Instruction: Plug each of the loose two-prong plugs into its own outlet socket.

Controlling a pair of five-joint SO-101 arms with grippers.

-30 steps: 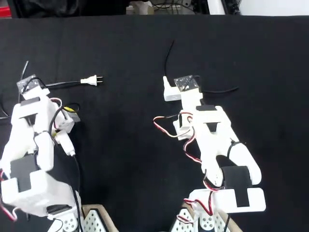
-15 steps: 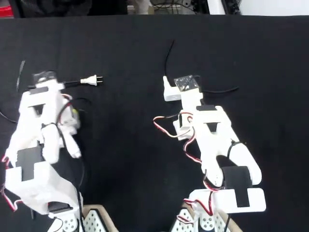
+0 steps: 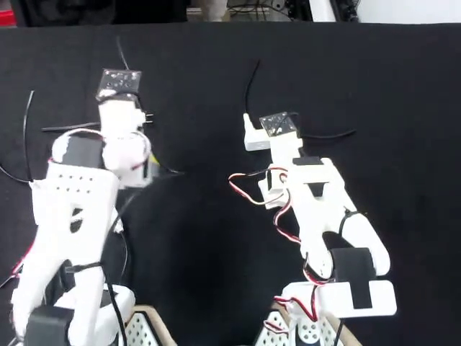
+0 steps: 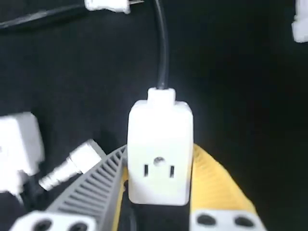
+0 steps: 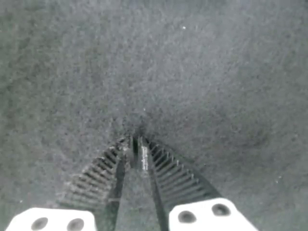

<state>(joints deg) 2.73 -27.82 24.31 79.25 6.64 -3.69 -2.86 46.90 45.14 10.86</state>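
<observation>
From above, we see the left arm (image 3: pixel 72 194) stretched toward 11 o'clock of the cloth (image 3: pixel 403 72). The plug (image 3: pixel 147 117) peeks out at its wrist's 3 o'clock side, prongs pointing to 3. The right arm (image 3: pixel 310 194) stands near the centre, the other socket (image 3: pixel 252 135) just beside its wrist at 9 o'clock, well apart from the plug. In the left wrist view, the left gripper (image 4: pixel 160 156) is clamped on a socket (image 4: pixel 160 137), slots facing the camera, its cable (image 4: pixel 162 43) running off toward the plug beyond. Our worry is here: the plug lies loose with nothing bracing it, so pushing the socket at it would likely just shove it across the cloth, and the trailing cable could sweep it aside first. The slots also face away from the prongs, so a poor wrist turn may miss them, and the smooth block could slip. In the right wrist view, the right gripper (image 5: pixel 134 144) has its fingers together at the cloth; whether something thin is pinched there we cannot tell. If it is a cable, lifting could tug a socket out of place.
</observation>
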